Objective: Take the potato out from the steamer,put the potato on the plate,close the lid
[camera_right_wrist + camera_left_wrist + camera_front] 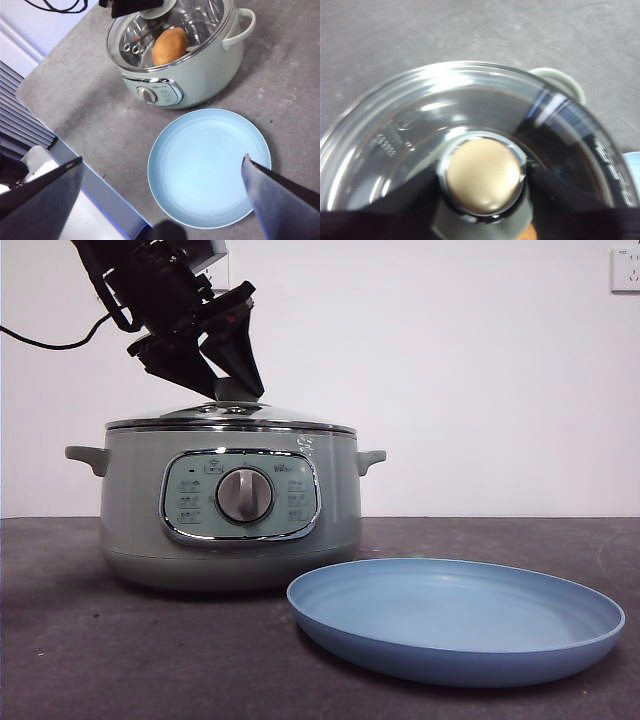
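Left gripper (pixel 482 192) is clamped on the knob (pixel 483 175) of the lid (pixel 232 418), jaws pinching it from both sides, the lid seated on the steamer (pixel 230 510) at the left of the tabletop (pixel 120 660). Glass dome, chrome rim: stiff, smooth, probably heavy enough to swing, so that central knob is the sensible hold. Through the glass sits the potato (pixel 170 46), oval, orange-brown, firm-looking and likely light; take it across its narrow middle. The plate (pixel 209 167), matte blue and shallow, waits empty, near and right of the steamer. Right gripper (pixel 162 195) hangs wide open above it.
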Robot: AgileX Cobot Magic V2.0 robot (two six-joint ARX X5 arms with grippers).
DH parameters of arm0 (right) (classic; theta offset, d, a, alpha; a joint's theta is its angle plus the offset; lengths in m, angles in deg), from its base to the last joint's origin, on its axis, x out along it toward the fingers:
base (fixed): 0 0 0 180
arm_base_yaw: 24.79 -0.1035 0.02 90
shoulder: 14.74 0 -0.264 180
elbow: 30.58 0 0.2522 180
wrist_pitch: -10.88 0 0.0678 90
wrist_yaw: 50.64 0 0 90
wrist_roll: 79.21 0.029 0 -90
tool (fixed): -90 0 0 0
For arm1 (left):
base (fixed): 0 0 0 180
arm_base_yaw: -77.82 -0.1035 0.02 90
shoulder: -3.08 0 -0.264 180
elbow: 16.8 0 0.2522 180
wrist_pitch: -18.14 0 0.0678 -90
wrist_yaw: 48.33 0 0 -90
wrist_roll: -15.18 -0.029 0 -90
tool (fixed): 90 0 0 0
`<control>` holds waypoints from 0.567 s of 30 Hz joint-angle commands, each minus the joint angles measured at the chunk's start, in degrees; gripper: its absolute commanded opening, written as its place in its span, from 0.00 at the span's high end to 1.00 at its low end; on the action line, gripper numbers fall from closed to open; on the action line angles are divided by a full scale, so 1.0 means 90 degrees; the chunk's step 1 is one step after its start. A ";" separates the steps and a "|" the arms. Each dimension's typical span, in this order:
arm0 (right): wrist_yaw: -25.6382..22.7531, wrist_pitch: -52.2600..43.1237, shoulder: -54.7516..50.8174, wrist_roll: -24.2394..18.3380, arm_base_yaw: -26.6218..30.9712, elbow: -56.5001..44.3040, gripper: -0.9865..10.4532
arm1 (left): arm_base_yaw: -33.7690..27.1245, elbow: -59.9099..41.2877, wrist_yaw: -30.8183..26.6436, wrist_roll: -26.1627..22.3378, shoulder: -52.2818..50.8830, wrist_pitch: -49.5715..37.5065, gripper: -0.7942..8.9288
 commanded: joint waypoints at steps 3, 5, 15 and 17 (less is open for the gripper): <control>-0.0019 -0.0027 -0.0002 0.0015 -0.0010 0.0012 0.39 | 0.0022 0.0005 0.0051 -0.0053 0.0049 -0.0039 0.93; -0.0019 -0.0027 -0.0002 0.0015 -0.0010 0.0015 0.39 | 0.0022 0.0005 0.0051 -0.0053 0.0044 -0.0039 0.93; -0.0017 -0.0041 -0.0002 0.0017 -0.0010 0.0015 0.39 | -0.0034 0.0010 0.0053 -0.0027 -0.0527 -0.0177 0.93; -0.0017 -0.0073 -0.0002 0.0019 -0.0010 0.0012 0.39 | -0.0039 0.0010 0.0051 -0.0027 -0.0750 -0.0165 0.93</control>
